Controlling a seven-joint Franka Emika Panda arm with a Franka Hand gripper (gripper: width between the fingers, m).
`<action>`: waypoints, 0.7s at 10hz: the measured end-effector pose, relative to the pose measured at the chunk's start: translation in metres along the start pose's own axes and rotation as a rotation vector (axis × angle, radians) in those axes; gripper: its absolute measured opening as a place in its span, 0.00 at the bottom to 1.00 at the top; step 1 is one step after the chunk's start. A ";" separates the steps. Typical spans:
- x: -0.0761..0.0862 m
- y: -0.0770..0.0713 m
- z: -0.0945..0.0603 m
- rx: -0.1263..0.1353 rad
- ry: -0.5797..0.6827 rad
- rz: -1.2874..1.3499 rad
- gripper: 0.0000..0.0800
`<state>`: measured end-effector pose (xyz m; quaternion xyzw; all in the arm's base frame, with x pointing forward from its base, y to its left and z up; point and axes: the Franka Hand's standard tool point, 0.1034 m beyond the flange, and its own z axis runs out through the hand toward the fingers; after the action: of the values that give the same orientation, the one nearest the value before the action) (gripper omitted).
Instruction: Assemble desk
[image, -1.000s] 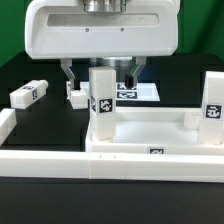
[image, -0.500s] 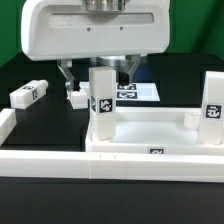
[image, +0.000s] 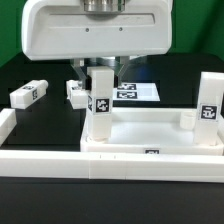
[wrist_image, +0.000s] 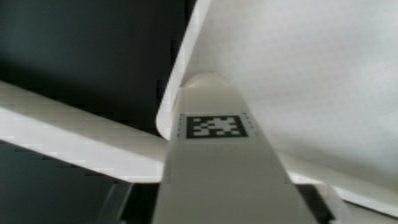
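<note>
Though nearby, marker board (image: 141, 92) behind leg (image: 100, 104).

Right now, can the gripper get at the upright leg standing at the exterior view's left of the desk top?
Probably yes. The gripper hangs directly over that leg, jaws either side of its top, with nothing else between them. Most likely it already grips the leg.
</note>
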<state>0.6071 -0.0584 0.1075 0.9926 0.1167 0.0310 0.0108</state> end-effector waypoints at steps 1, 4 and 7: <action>0.000 0.000 0.000 0.000 0.000 0.084 0.36; 0.000 0.000 0.001 0.004 0.000 0.278 0.36; -0.004 0.000 0.000 0.036 -0.016 0.620 0.36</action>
<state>0.6036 -0.0595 0.1069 0.9811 -0.1914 0.0228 -0.0157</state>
